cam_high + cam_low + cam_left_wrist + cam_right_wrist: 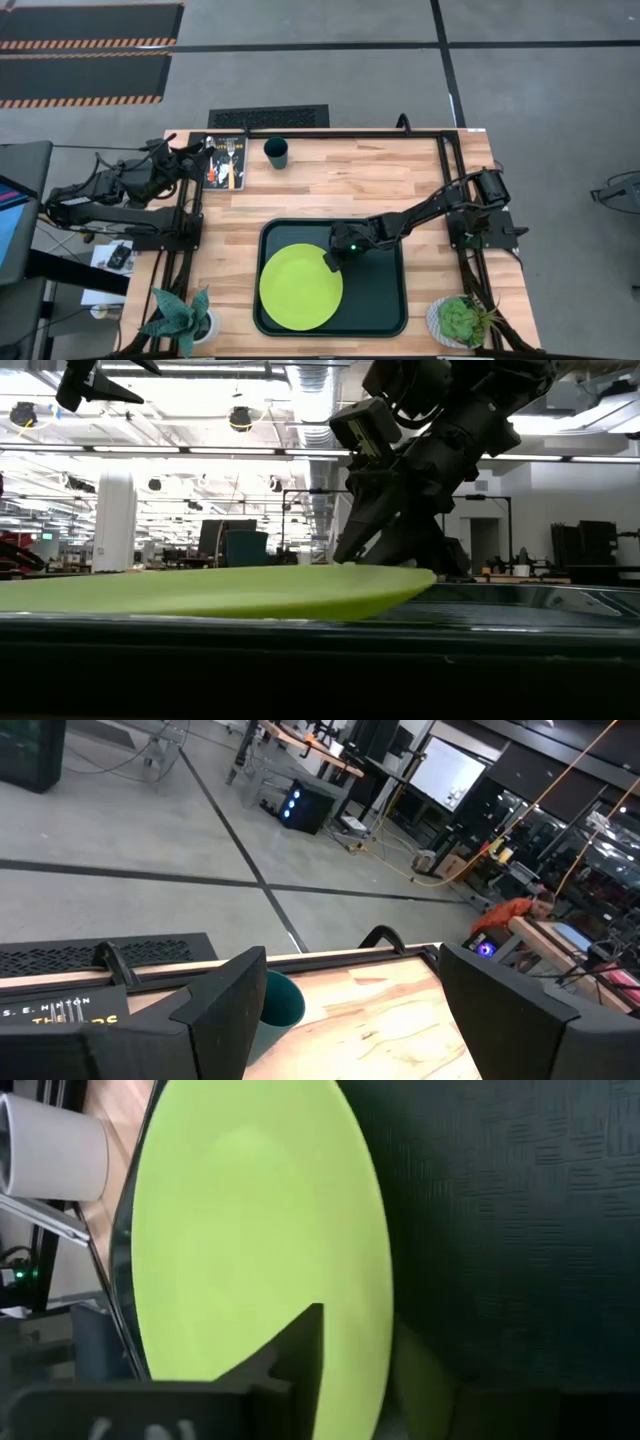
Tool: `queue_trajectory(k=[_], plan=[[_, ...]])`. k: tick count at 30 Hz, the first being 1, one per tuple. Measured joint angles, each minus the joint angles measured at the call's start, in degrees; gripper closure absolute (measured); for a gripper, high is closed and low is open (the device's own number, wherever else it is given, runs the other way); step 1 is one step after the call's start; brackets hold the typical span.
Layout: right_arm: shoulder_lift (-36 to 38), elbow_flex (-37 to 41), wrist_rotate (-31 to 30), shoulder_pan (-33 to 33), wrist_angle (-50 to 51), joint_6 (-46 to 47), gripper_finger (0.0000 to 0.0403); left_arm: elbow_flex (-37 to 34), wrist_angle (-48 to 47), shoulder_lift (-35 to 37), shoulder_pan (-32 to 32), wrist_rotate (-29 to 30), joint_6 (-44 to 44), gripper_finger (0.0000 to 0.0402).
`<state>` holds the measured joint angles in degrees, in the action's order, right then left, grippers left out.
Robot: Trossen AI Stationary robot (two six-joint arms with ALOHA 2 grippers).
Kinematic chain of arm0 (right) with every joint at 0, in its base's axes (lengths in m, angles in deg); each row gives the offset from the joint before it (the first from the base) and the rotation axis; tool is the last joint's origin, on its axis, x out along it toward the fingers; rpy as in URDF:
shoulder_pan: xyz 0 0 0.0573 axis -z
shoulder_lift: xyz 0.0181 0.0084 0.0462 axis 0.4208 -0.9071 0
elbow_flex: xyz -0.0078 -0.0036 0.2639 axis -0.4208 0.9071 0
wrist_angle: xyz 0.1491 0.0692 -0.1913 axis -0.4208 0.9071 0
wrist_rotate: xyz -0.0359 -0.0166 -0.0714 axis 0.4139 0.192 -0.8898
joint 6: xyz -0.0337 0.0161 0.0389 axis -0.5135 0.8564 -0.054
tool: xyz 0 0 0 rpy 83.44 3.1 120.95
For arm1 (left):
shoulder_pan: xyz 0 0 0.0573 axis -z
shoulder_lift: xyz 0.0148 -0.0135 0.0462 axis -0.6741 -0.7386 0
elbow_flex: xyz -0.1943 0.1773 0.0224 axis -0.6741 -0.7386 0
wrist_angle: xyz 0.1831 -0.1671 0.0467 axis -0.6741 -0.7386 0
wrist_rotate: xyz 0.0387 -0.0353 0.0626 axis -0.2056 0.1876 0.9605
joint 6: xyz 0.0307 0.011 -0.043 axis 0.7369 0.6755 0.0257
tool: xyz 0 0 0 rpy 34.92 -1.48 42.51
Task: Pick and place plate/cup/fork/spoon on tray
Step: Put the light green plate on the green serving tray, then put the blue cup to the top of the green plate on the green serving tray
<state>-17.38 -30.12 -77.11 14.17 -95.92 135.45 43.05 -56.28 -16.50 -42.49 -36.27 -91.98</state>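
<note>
The lime-green plate (300,287) lies in the left half of the dark green tray (385,300). My right gripper (330,262) is part open at the plate's far right rim. In the low view the plate (200,592) looks nearly level, just above the tray's near rim. The teal cup (276,153) stands upright on the table at the far side. The fork and spoon (232,165) lie side by side on a dark book (222,160) at the far left. My left gripper (340,1010) is open and empty, above the book, with the cup (282,1003) just ahead. My right gripper straddles the plate's rim (340,1330) at its far right side. One finger (295,1355) lies on the plate's top face; the other shows just outside the rim. The fingers slant down from the table's far right. Whether the plate rests on the tray, I cannot tell.
A potted plant (185,318) stands at the near left corner and another (462,320) at the near right. Black frame rails (445,180) run along the table's sides and far edge. The tray's right half (375,270) is bare.
</note>
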Motion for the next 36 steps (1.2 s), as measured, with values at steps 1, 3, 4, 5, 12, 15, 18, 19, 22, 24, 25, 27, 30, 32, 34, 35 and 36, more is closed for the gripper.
queue_trajectory(k=[1,3,4,5,12,15,18,19,22,24,25,27,30,32,34,35,36], plan=[[0.00,0.00,0.00,0.00,0.01,0.04,0.0250,0.00,-0.02,0.00,0.00,0.00,0.00,0.0119],[0.02,0.00,0.00,0.00,-0.01,-0.01,0.0230,0.00,-0.02,0.00,0.00,0.00,0.00,0.0119],[0.29,0.03,0.02,0.00,0.18,-0.27,0.0221,0.00,-0.02,0.00,0.00,0.00,0.00,0.0119],[0.59,0.07,0.02,0.00,0.41,-0.69,0.0213,0.00,-0.02,0.00,0.00,0.00,0.00,0.0119],[1.61,-0.05,2.43,0.07,-0.10,-2.51,0.0180,0.00,-0.02,0.00,0.00,-0.02,0.02,0.0119],[2.82,0.15,3.61,0.46,2.78,-2.97,0.0179,0.00,-0.02,0.00,0.00,-0.02,0.01,0.0119],[4.90,0.02,4.72,1.70,5.49,-3.45,0.0180,0.00,-0.02,0.00,0.00,-0.04,0.02,0.0119],[6.02,0.06,4.76,2.26,7.34,-3.87,0.0180,0.00,-0.02,0.00,0.00,-0.04,0.02,0.0119],[9.22,0.04,4.71,4.52,8.60,-4.92,0.0179,0.00,-0.02,0.00,0.00,-0.04,0.02,0.0119],[12.00,0.01,4.67,6.69,8.96,-7.04,0.0179,0.00,-0.01,0.00,0.02,-0.02,0.02,0.0119],[12.86,-0.61,4.46,7.96,8.69,-8.58,0.0180,0.00,0.00,0.00,0.02,-0.02,0.03,0.0119],[14.65,-1.95,2.25,11.24,9.11,-12.46,0.0180,0.00,0.00,0.00,0.02,-0.02,0.03,0.0119],[14.72,-5.69,-3.51,16.67,9.02,-18.08,0.0180,0.00,-0.02,-0.02,0.02,0.05,0.02,0.0119],[13.63,-8.75,-5.80,20.67,9.07,-19.89,0.0180,0.00,0.00,0.00,0.02,0.12,0.03,0.0119],[11.21,-12.50,-6.95,24.40,8.86,-21.52,0.0180,0.00,0.01,0.00,0.02,0.31,0.03,0.0119],[9.95,-14.20,-6.98,26.15,9.10,-22.38,0.0180,0.00,0.00,0.00,0.02,0.32,0.02,0.0119],[8.48,-16.02,-7.18,27.69,9.75,-22.94,0.0180,0.00,0.00,0.00,0.02,0.35,0.02,0.0119]])
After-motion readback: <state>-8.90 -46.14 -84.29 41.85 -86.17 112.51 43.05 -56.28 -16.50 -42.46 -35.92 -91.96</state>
